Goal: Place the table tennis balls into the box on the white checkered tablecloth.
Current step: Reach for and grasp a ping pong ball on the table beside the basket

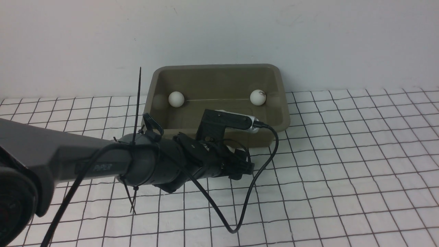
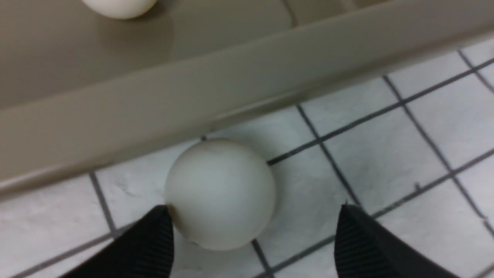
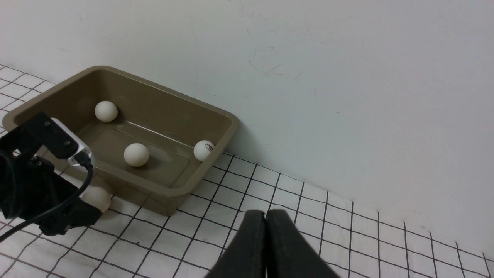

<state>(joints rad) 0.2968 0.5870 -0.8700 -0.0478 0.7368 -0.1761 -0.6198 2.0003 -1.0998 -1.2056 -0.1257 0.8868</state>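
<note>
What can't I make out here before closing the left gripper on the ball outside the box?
- Front view: the loose ball and left gripper tips, hidden beneath the left arm.
- Front view: the third ball in the box, behind the wrist camera.
- Left wrist view: a boxed ball, cut off by the frame edge.
- Right wrist view: loose ball half hidden by the left gripper.

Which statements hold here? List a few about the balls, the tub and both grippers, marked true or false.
Three small matte white table tennis balls lie inside the shallow olive-grey plastic tub. True.
The fourth white ball rests on the tub's rim. False: it sits on the white checkered tablecloth beside the tub.
The left gripper is open. True.
The right gripper holds a ball. False: shut and empty.
</note>
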